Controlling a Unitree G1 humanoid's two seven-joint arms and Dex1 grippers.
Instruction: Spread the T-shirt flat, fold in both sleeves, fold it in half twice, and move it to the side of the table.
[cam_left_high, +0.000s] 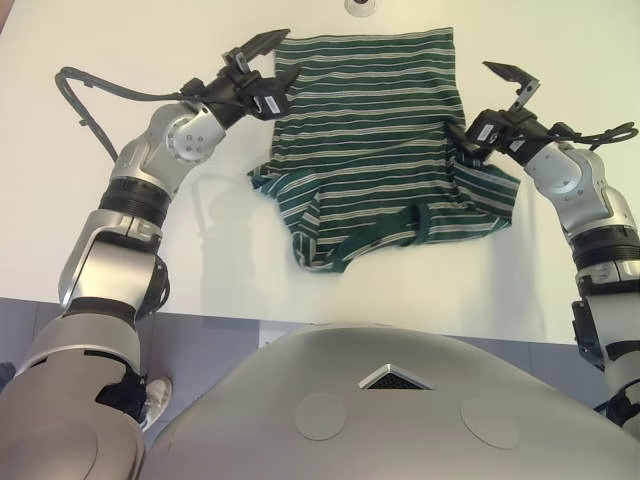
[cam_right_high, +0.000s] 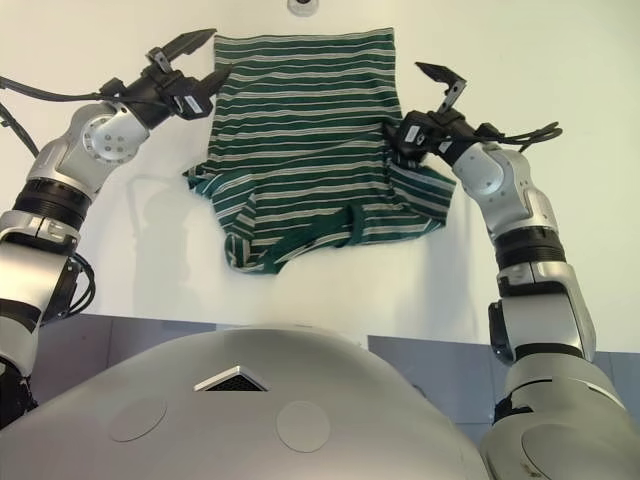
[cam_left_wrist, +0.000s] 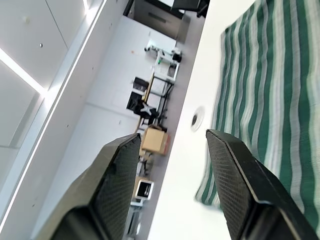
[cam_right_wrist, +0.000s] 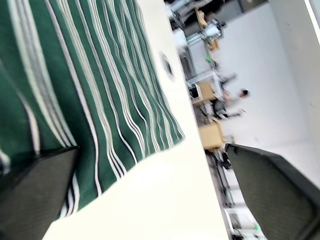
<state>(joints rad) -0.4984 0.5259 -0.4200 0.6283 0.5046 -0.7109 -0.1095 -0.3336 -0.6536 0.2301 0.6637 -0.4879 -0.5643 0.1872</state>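
left gripper: jaws spread; empty; T-shirt edge just beside | right gripper: jaws spread; T-shirt edge by one finger | I judge both flank it to flatten; sleeve end rumpled

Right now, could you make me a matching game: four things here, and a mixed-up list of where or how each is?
1 T-shirt
2 left gripper
3 right gripper
4 round hole

a open, at the shirt's right side
b at the far edge of the table
c striped green, near end bunched
d open, by the shirt's far left corner

Pairs: 1-c, 2-d, 3-a, 4-b
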